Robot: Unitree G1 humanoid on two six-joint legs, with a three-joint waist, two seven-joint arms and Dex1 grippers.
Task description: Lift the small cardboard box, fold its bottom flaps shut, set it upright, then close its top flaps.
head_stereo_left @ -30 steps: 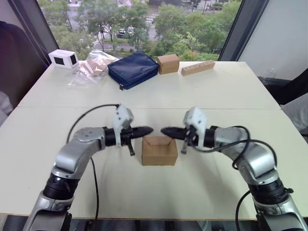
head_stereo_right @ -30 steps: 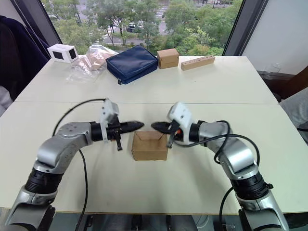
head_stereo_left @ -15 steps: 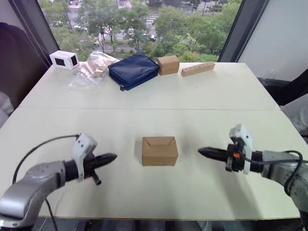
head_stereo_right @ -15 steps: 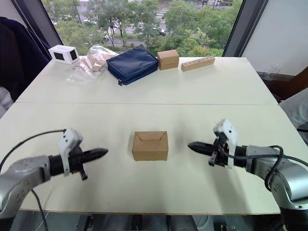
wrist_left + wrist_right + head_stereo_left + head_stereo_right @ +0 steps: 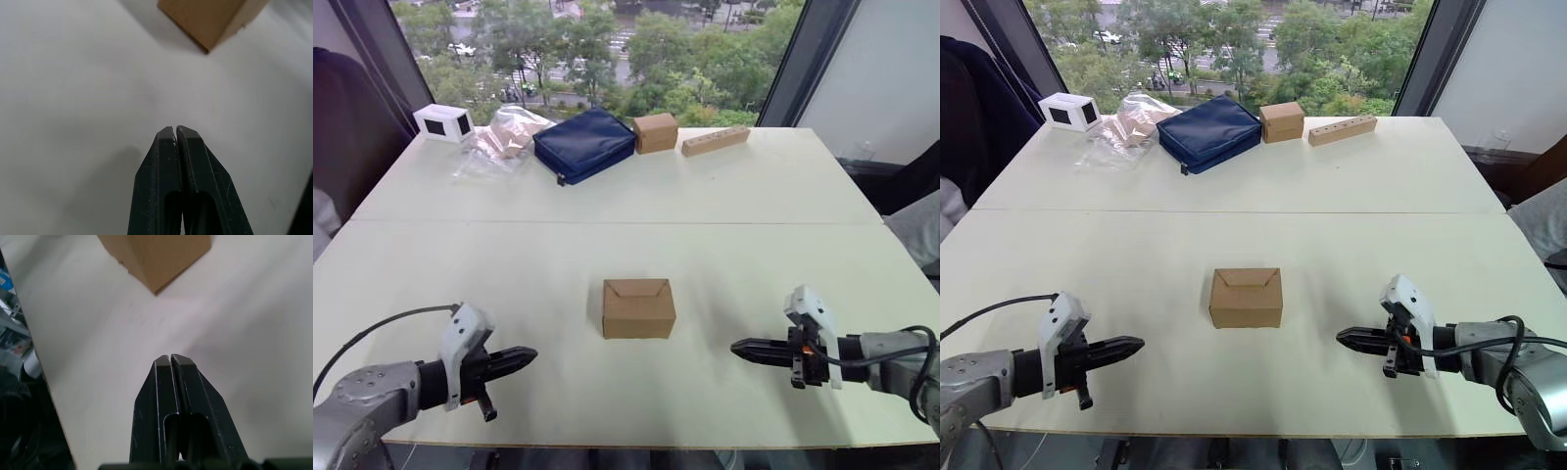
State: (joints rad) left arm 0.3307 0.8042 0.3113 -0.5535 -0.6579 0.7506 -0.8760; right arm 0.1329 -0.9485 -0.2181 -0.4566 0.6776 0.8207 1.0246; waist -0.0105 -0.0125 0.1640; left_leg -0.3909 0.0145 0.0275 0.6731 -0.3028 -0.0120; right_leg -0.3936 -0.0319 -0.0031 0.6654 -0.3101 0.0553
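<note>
The small cardboard box (image 5: 638, 308) stands upright in the middle of the near table, with its top flaps (image 5: 638, 288) folded down flat and the tuck tab in. A corner of it appears in the left wrist view (image 5: 210, 19) and the right wrist view (image 5: 156, 257). My left gripper (image 5: 527, 356) hovers low near the front left of the table, well clear of the box, shut and holding nothing. Off to the box's right, my right gripper (image 5: 739, 348) is also shut and empty, pointing toward it.
Along the far table sit a white box (image 5: 442, 119), a clear plastic bag (image 5: 499, 137), a navy pouch (image 5: 584, 143), a chunkier brown box (image 5: 655, 129) and a wooden block with holes (image 5: 716, 139). The table's front edge (image 5: 626, 446) is close below both grippers.
Both arms drew away from the box, left one to the left and right one to the right, and sank toward the front edge. The box stayed where it was.
</note>
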